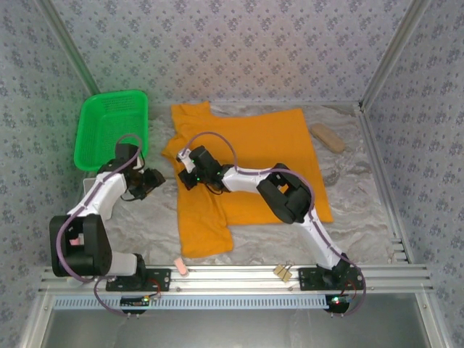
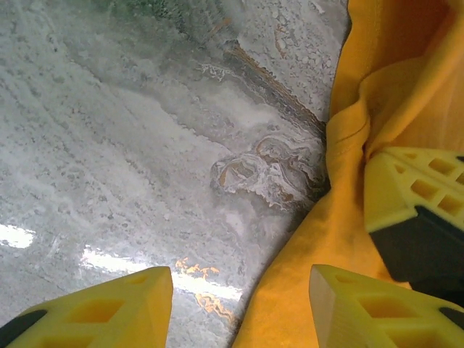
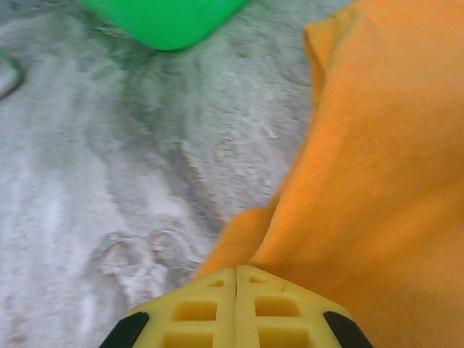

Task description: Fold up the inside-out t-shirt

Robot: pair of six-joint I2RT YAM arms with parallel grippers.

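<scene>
As wrist view reveals, right pincer [image 3: 235, 279] closed

The light in here is bright and even, falling soft from overhead, so the arms throw only short, faint shadows onto the t-shirt [image 1: 254, 138] and the counter [image 1: 355, 210]. The green basket [image 1: 109, 130] casts a faint green tint on the wall beside it. Seen from the left wrist, the counter is glossy. White streaks of glare sit low on the left, with orange veins of the marble pattern next to them. The left arm's fingers [image 2: 109, 304] look clear even at such close range. The right wrist view is smeared all over. The green basket is a fuzzy patch along the top, and the right arm's fingers [image 3: 210, 312] are somewhat crisper.
</scene>
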